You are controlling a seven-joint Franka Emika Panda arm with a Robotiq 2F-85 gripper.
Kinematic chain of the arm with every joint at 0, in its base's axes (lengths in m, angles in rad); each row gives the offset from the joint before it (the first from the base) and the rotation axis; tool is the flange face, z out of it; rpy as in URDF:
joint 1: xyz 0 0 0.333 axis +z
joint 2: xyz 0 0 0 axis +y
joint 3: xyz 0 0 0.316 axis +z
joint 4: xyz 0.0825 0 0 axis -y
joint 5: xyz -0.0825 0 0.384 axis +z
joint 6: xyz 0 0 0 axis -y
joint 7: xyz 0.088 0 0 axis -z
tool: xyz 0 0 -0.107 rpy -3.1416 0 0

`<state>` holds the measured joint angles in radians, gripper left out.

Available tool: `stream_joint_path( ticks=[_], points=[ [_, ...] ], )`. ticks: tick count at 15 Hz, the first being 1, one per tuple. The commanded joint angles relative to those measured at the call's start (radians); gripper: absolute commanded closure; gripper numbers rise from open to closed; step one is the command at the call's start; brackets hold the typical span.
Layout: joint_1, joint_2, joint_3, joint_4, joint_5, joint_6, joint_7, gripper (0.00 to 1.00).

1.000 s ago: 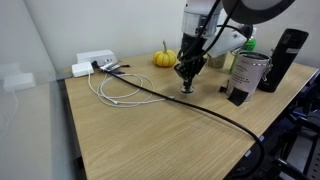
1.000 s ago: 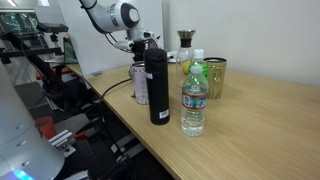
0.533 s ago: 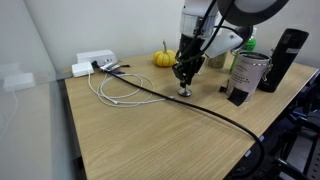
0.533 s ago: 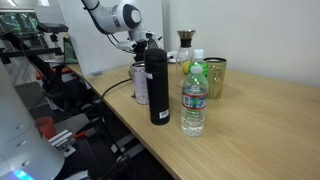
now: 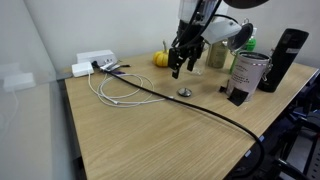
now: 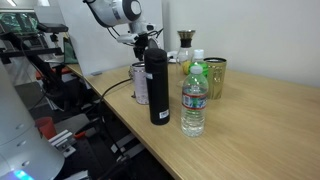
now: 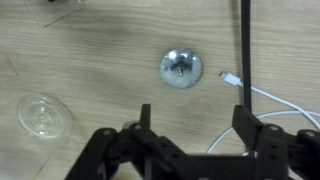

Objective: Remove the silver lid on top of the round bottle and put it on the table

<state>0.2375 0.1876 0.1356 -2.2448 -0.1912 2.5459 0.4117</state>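
Silver metal, small and round with a darker centre, the lid (image 7: 181, 67) lay flat on the light wood-grain tabletop (image 7: 80, 50) just above the middle of the wrist view, with nothing touching it. In an exterior view the lid (image 5: 184, 92) sat right of centre on the tabletop (image 5: 150, 135), near a thick black cable (image 5: 205, 109) that ran diagonally toward the lower right.

The black end effector (image 7: 193, 118) filled the bottom edge of the wrist view. Its fingers (image 7: 145, 115) were spread wide with nothing between them, and the lid lay apart from them, higher in the frame. In an exterior view the end effector (image 5: 180, 66) hung above the lid, clear of the tabletop.

A thin white cable's plug end (image 7: 228, 77) lay just right of the lid in the wrist view, and the black cable (image 7: 243, 40) ran down from the top edge beside it. A clear round object (image 7: 44, 113) sat at the left. It was possibly a transparent cap, but the view was too soft to tell.

The round clear glass bottle with a narrow dark-topped neck (image 6: 185, 42) stood in the upper middle of an exterior view, behind a tall black cylindrical flask (image 6: 158, 85) and a plastic water bottle with a white cap (image 6: 194, 100). A small orange pumpkin (image 5: 163, 58) sat just left of the end effector.
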Motion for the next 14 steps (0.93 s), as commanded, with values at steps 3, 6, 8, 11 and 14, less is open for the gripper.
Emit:
stream_joint_path(
  ticks=[3,6,8,11,14],
  points=[
    [-0.002,-0.092,-0.002,0.022,-0.028,-0.105,-0.018,0.0],
    [-0.01,-0.139,0.008,0.041,-0.02,-0.167,-0.017,0.0],
    [-0.013,-0.134,0.012,0.037,-0.014,-0.136,-0.007,0.0],
    [-0.014,-0.141,0.013,0.038,-0.014,-0.152,-0.006,0.0],
    [-0.014,-0.139,0.013,0.038,-0.014,-0.152,-0.006,0.0]
  ],
)
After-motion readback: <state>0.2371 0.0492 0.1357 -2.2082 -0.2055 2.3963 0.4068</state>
